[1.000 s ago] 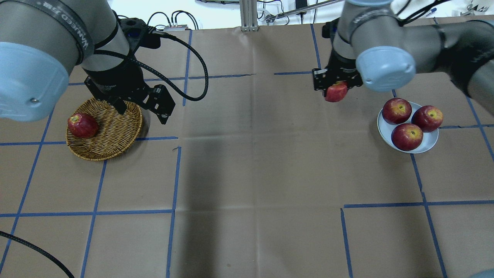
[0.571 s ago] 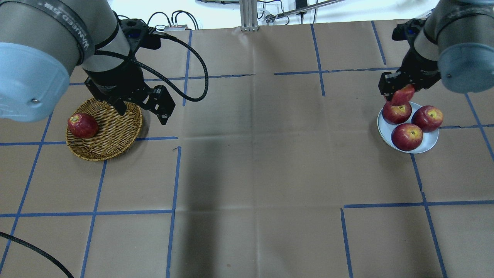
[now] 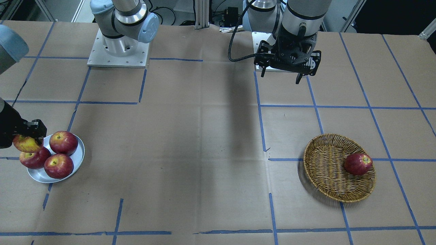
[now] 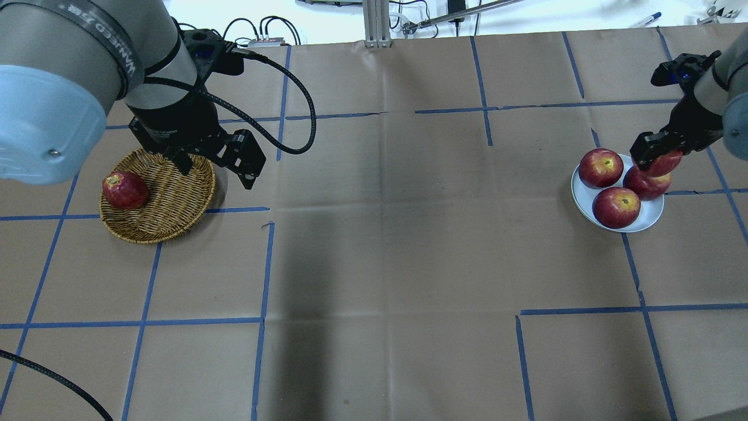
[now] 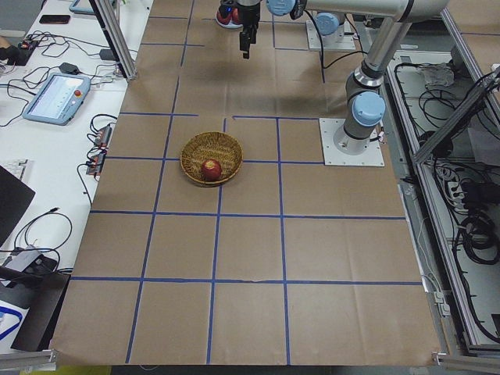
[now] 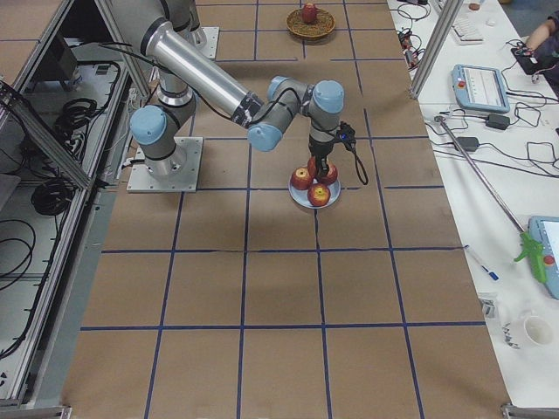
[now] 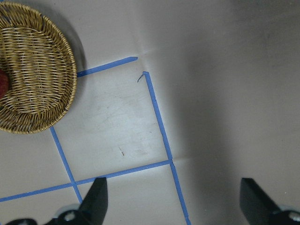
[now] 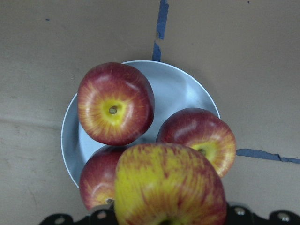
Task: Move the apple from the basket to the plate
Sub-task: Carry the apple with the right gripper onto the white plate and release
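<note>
My right gripper (image 4: pixel 657 156) is shut on the apple (image 4: pixel 669 165), red with large yellow streaks. It holds the apple just above the plate (image 4: pixel 580 193), over the plate's right side. The right wrist view shows the apple (image 8: pixel 168 187) close up over the pale grey-blue plate (image 8: pixel 173 91). It also shows in the front view (image 3: pixel 25 143). My left gripper (image 4: pixel 213 169) is open and empty, hanging high over the table, well clear of the wicker basket (image 4: pixel 175 216). The basket (image 7: pixel 37 84) shows in the left wrist view.
Three dark red apples (image 4: pixel 601 167) (image 4: pixel 616 207) (image 4: pixel 646 184) fill most of the plate. One dark red apple (image 4: pixel 124 190) lies in the basket's left side. Brown paper with blue tape lines covers the table (image 4: pixel 385 263).
My right arm has carried the apple to the right, from the table's middle back to a spot over the plate's right side. The left arm has not moved.
</note>
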